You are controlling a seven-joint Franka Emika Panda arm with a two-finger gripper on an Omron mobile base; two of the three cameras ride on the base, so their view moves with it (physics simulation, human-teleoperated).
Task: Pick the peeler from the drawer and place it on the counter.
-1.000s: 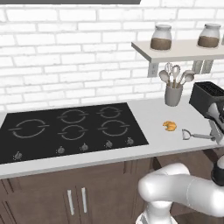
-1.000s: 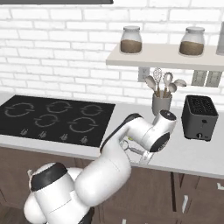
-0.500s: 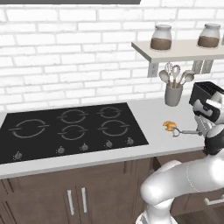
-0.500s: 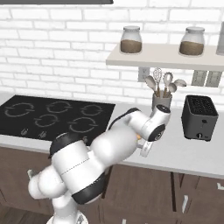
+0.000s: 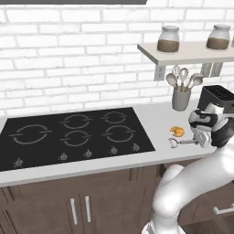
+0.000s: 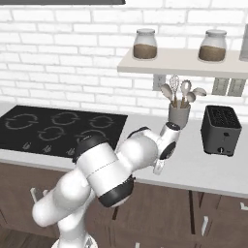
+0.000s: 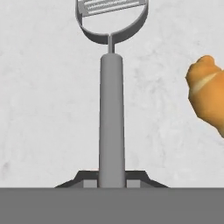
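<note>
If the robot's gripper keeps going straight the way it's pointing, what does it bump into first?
Probably the counter: the gripper, shut on the peeler, points down at bare worktop, so the peeler's head would touch first. The croissant sits off to one side.

White brick wall (image 5: 68, 55); pale shelf (image 6: 184, 63) carrying two jars (image 6: 144, 44); dark brown cabinets (image 5: 77, 205) below; even lighting.

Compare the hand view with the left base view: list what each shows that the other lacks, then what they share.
Hand view alone: the slotted blade inside the peeler head, and the claw with its dark tips closed on the handle's end.

Left base view alone: the black cooktop, utensil holder, toaster, shelf jars and brick wall.

Both: the peeler over the pale counter, with the croissant beside it.
</note>
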